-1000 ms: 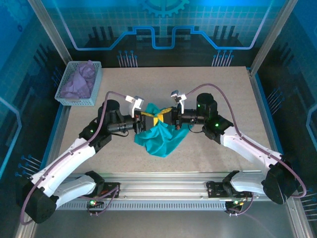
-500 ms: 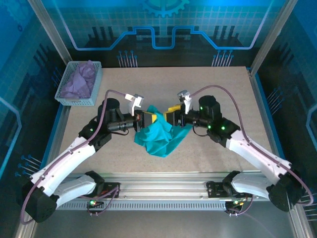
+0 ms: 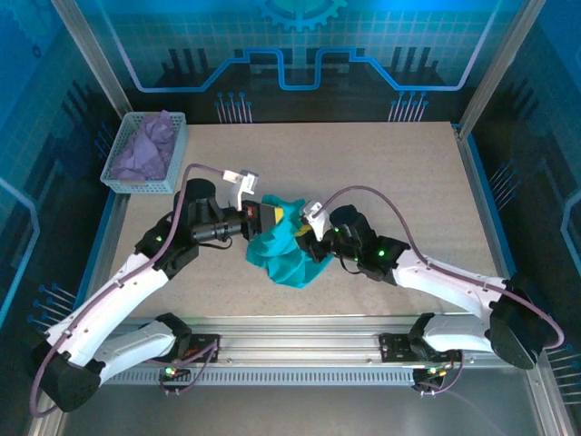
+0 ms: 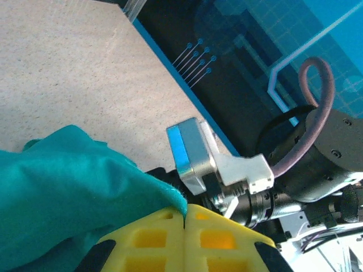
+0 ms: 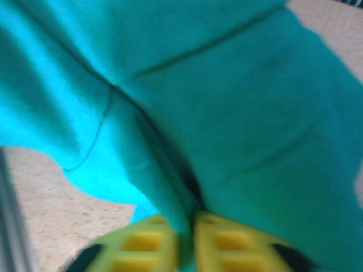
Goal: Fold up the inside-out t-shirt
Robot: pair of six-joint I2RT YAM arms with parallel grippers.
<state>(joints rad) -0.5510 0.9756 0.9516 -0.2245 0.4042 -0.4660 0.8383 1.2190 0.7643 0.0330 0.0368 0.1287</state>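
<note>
The inside-out t-shirt is a crumpled teal heap near the middle of the table, lifted at its top. My left gripper comes in from the left, and its yellow fingers are pressed together on an edge of the teal fabric. My right gripper reaches in from the right, low against the heap. In the right wrist view a fold of the shirt runs down between the blurred yellow fingers, which are shut on it. The two grippers are close together.
A grey basket holding a lavender cloth stands at the table's back left. Bare beige tabletop lies to the right and behind. A metal rail runs along the near edge. The right arm's wrist camera hangs just past my left fingers.
The right gripper opened, turned and moved lower into the heap, and shut on a fold. The left gripper closed on the shirt's edge and stayed near the top.
</note>
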